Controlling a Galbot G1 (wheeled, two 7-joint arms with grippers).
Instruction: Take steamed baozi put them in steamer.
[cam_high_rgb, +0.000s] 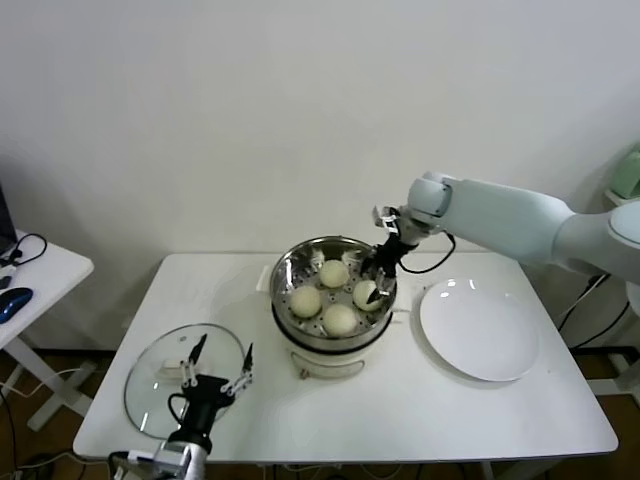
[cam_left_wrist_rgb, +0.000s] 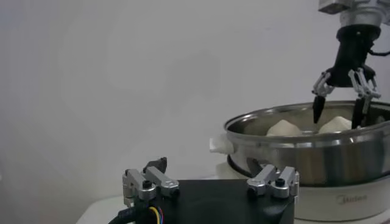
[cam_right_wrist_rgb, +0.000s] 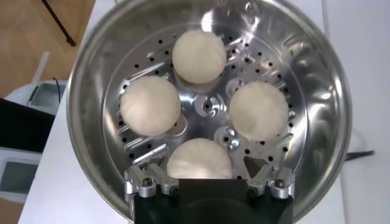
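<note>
all four baozi (cam_right_wrist_rgb: 199, 56) lie in the steamer (cam_high_rgb: 283, 272), which stands near the middle of the tabletop (cam_high_rgb: 400, 400), toward its back edge. they sit in a ring on the perforated floor, close together but mostly apart. the plate (cam_high_rgb: 480, 330) toward the right edge is bare, so loading looks done; what seems left is for the arm to lift clear.

the right gripper (cam_high_rgb: 377, 282) hangs inside the steamer's rim, just above the bun on its right side, jaws spread wide and holding nothing. the rim is the thing to clear on the way out.

the left gripper (cam_high_rgb: 215, 372) is parked near the front left corner, over the glass lid (cam_high_rgb: 150, 385), jaws open and empty. the lid is still off.
</note>
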